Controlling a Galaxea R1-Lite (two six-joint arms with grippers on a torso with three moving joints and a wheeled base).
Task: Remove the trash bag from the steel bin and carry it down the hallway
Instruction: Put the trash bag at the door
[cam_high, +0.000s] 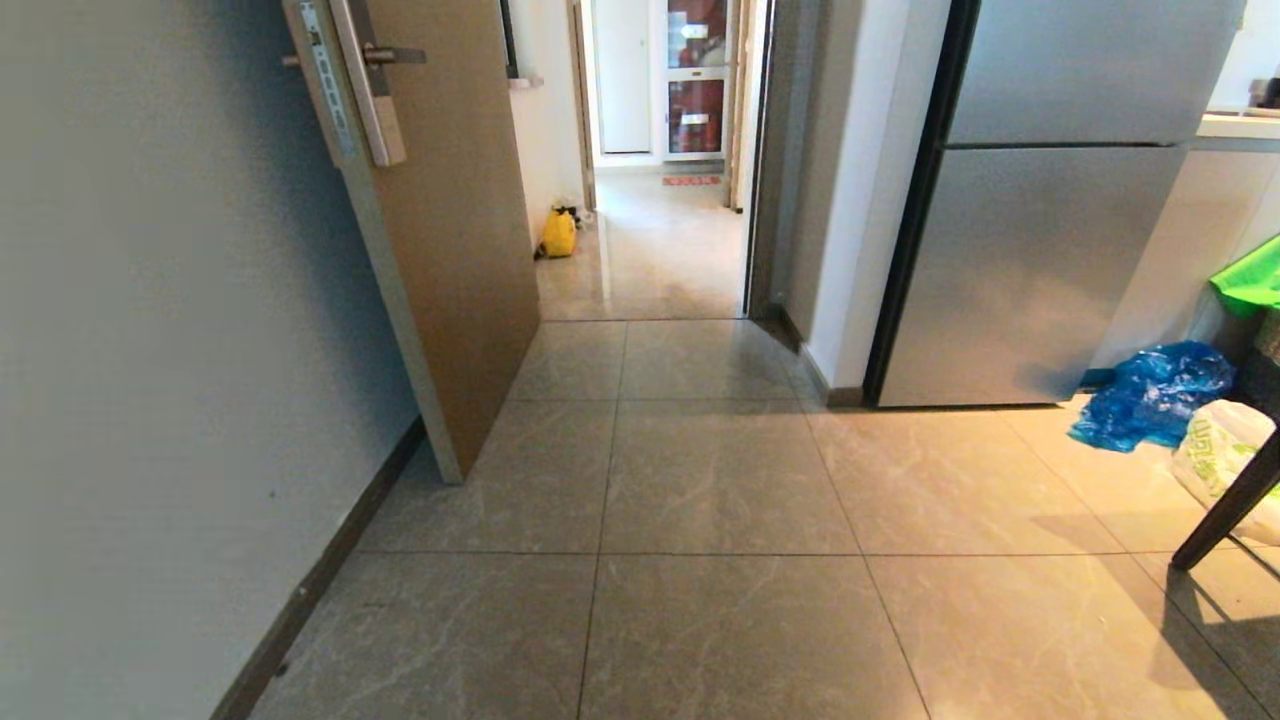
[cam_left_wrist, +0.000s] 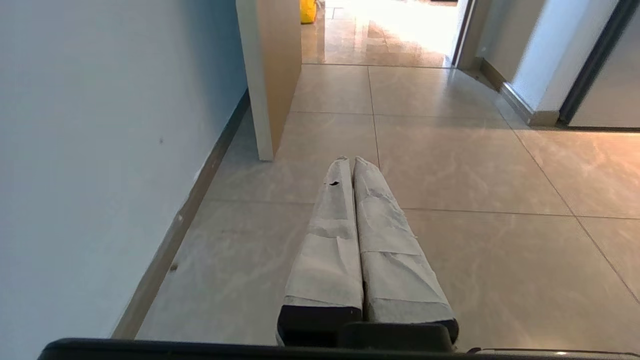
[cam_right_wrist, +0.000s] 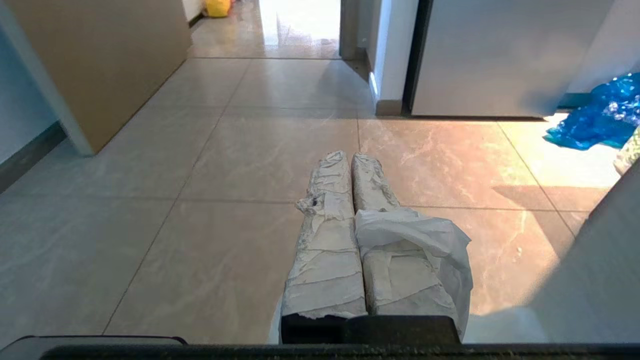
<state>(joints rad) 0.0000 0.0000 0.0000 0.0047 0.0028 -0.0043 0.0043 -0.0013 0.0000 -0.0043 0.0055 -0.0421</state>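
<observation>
My right gripper (cam_right_wrist: 350, 156) is shut, level and low over the tiled floor. A thin white fold of the trash bag (cam_right_wrist: 425, 235) comes out of the seam between the taped fingers. It drapes over one finger and hangs down beside it; a strip of the same plastic shows under the other finger. My left gripper (cam_left_wrist: 349, 160) is shut on nothing, also level above the floor. The steel bin is out of view. Neither arm shows in the head view.
An open brown door (cam_high: 440, 230) stands at the left, with the hallway doorway (cam_high: 660, 240) behind it and a yellow bag (cam_high: 558, 234) inside. A steel fridge (cam_high: 1040, 250) is at the right. By it lie a blue bag (cam_high: 1150, 395), a white green-printed bag (cam_high: 1215, 455) and a dark slanted leg (cam_high: 1230, 505).
</observation>
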